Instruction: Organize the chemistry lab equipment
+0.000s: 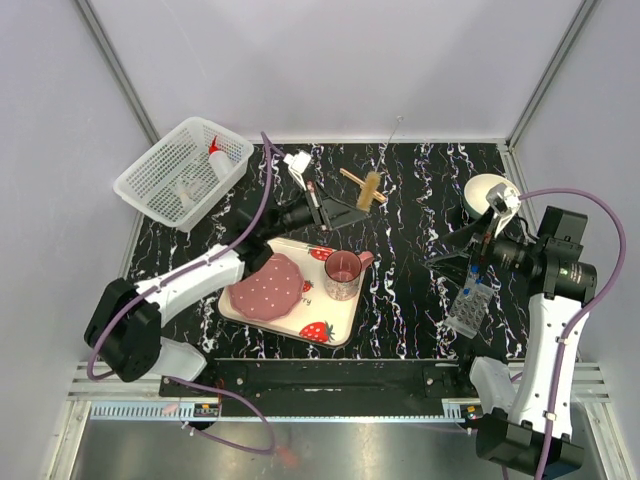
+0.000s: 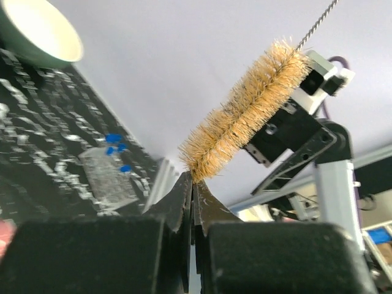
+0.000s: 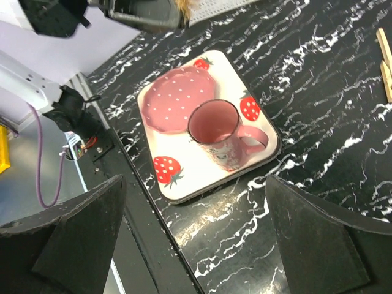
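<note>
My left gripper [image 1: 356, 204] is shut on the lower end of a tan bristle brush [image 1: 372, 188] with a wire handle, held up over the back middle of the table; the left wrist view shows the jaws pressed together [image 2: 195, 179] under the brush [image 2: 245, 113]. A slim tan wooden tool [image 1: 350, 177] lies just behind it. A clear tube rack [image 1: 472, 305] with blue-tipped tubes lies at the right, also in the left wrist view [image 2: 107, 177]. A red-capped bottle [image 1: 215, 155] lies in the white basket [image 1: 150, 195]. My right gripper [image 1: 450, 250] is open and empty above bare table [image 3: 193, 184].
A strawberry-print tray [image 1: 335, 330] holds a pink plate [image 1: 266, 287] and a pink cup [image 1: 343, 275] in front of the left arm; all three show in the right wrist view [image 3: 184, 184]. A white bowl [image 1: 485, 188] stands at the back right, beside the right wrist.
</note>
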Controlling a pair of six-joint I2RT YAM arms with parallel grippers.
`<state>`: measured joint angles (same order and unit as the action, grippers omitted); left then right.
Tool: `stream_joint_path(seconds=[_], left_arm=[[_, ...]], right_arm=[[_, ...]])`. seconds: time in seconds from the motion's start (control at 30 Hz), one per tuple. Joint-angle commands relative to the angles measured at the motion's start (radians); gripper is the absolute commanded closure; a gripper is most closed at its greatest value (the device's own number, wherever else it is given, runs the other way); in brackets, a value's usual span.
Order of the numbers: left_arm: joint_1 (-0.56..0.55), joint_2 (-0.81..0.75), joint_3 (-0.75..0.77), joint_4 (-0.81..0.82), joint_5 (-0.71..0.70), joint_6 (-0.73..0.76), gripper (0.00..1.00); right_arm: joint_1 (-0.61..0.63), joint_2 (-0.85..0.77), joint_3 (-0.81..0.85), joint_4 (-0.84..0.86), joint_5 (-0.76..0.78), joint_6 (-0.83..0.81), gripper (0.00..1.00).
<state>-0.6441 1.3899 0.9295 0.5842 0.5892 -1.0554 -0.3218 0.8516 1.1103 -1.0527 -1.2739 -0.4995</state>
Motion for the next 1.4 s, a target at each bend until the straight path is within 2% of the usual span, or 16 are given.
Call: stream_joint_path(seconds=[0.0, 0.1, 0.13, 0.2, 0.23, 0.33, 0.43, 0.6, 0.77, 0.87, 1.0, 1.07, 1.1, 1.13, 1.2, 1.37], left_arm=[[-0.098, 0.017, -0.018, 0.308, -0.107, -0.199, 1.0], [-0.149, 0.06, -0.009, 0.37, -0.155, -0.242, 1.0], [-0.179, 0.07, -0.009, 0.387, -0.164, -0.252, 1.0], [-0.206, 0.103, -0.008, 0.422, -0.195, -0.273, 1.0], [-0.227, 0.112, -0.006, 0.428, -0.204, -0.275, 1.0], [-0.261, 0.139, 0.006, 0.44, -0.235, -0.272, 1.0], [-0.287, 0.162, 0.02, 0.431, -0.253, -0.261, 1.0], [-0.33, 0.199, 0.042, 0.414, -0.278, -0.252, 1.0], [-0.351, 0.215, 0.055, 0.405, -0.296, -0.247, 1.0], [-0.358, 0.215, 0.057, 0.396, -0.308, -0.236, 1.0], [-0.359, 0.207, 0.06, 0.384, -0.315, -0.223, 1.0], [-0.361, 0.201, 0.058, 0.378, -0.319, -0.218, 1.0], [-0.362, 0.199, 0.057, 0.379, -0.322, -0.213, 1.0], [-0.362, 0.196, 0.055, 0.376, -0.322, -0.213, 1.0], [-0.362, 0.189, 0.049, 0.358, -0.328, -0.203, 0.91], [-0.362, 0.127, 0.04, 0.238, -0.348, -0.132, 0.7]], right_arm=[[-0.002, 0.001, 0.059, 0.068, -0.126, 0.053, 0.0], [-0.002, -0.011, 0.042, 0.265, -0.172, 0.263, 0.0], [-0.002, -0.016, 0.02, 0.421, -0.188, 0.42, 0.0], [-0.003, -0.037, -0.007, 0.587, -0.191, 0.591, 0.0], [-0.002, -0.043, -0.041, 0.755, -0.196, 0.746, 0.0], [0.001, -0.056, -0.107, 1.062, -0.191, 1.034, 0.0], [0.021, -0.042, -0.142, 1.201, -0.167, 1.179, 0.0], [0.107, -0.01, -0.153, 1.194, -0.087, 1.173, 0.04], [0.217, 0.041, -0.129, 1.077, 0.002, 1.076, 0.16], [0.219, 0.059, -0.113, 0.999, 0.008, 1.021, 0.32], [0.221, 0.064, -0.124, 0.985, 0.016, 1.006, 0.46], [0.222, 0.069, -0.125, 0.984, 0.013, 0.998, 0.58], [0.224, 0.069, -0.125, 0.982, 0.013, 0.997, 0.69], [0.225, 0.072, -0.127, 0.987, 0.01, 0.997, 0.72], [0.228, 0.073, -0.129, 0.994, -0.008, 0.997, 0.82], [0.24, 0.07, -0.155, 1.077, -0.041, 1.041, 0.95]])
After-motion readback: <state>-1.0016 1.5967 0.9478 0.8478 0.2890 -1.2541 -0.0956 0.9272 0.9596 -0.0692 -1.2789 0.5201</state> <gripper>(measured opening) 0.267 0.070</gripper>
